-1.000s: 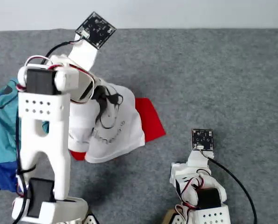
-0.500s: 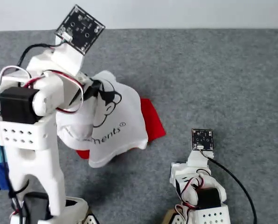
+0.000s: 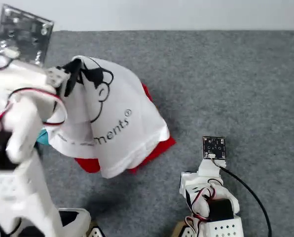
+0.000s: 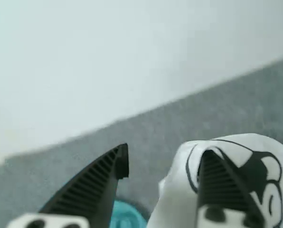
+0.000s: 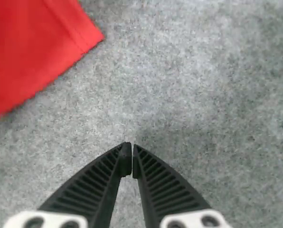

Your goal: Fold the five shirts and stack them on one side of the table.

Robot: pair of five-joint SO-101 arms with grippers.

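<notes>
Over the grey bench (image 3: 236,74) the white shirt (image 3: 112,123) hangs bunched, draped on one finger of the left claw (image 4: 165,152), whose jaws stand wide (nothing pinched). It could slide off and rumple the red shirt (image 3: 159,148) beneath. A teal shirt (image 3: 41,137) lies beside. The right claw (image 5: 132,147), closed and empty, sits well apart.

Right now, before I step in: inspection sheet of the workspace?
Surface: grey mat.
Job's things: white shirt hangs from one finger of the left pincer, draped over the red shirt; teal shirt beside them.
Clutter: nothing seen.
Pincers: left open, raised; right pincer shut, low over the mat.
Cables: black cable by the right arm; wires on the left arm.
Surroundings: pale wall.
</notes>
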